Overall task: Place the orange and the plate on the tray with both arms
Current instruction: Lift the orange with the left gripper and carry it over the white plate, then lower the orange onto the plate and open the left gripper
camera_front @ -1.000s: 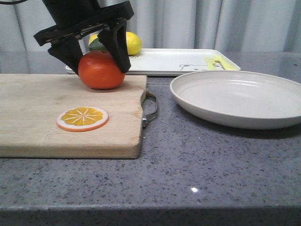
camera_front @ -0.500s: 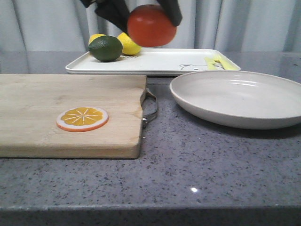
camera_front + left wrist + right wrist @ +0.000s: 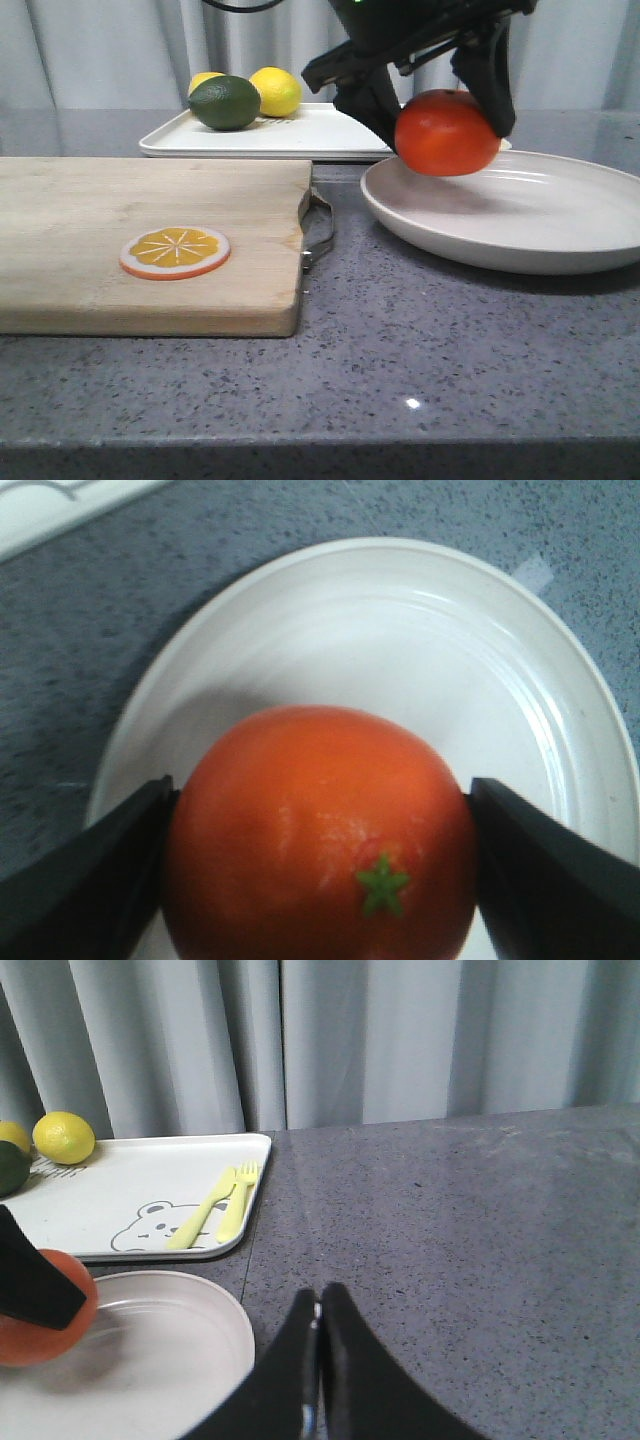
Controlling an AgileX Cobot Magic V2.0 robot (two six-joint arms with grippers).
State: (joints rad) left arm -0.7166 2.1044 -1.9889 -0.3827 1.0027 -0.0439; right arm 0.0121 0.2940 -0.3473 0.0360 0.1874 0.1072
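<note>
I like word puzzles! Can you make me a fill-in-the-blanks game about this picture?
1. The left pincer holds the round bright orange fruit above the wide off-white ____.
2. The flat orange slice lies on the ____ cutting board.
3. The rectangular white tray has a drawing of a ____.
4. The right pincer is ____.

Missing words: plate; wooden; bear; shut

A staged kitchen worktop

Speckled grey stone counter (image 3: pixel 400 350), wooden cutting board (image 3: pixel 150 230), fruit-laden tray (image 3: pixel 330 135), and grey curtains (image 3: pixel 400 1040) along its far edge.
</note>
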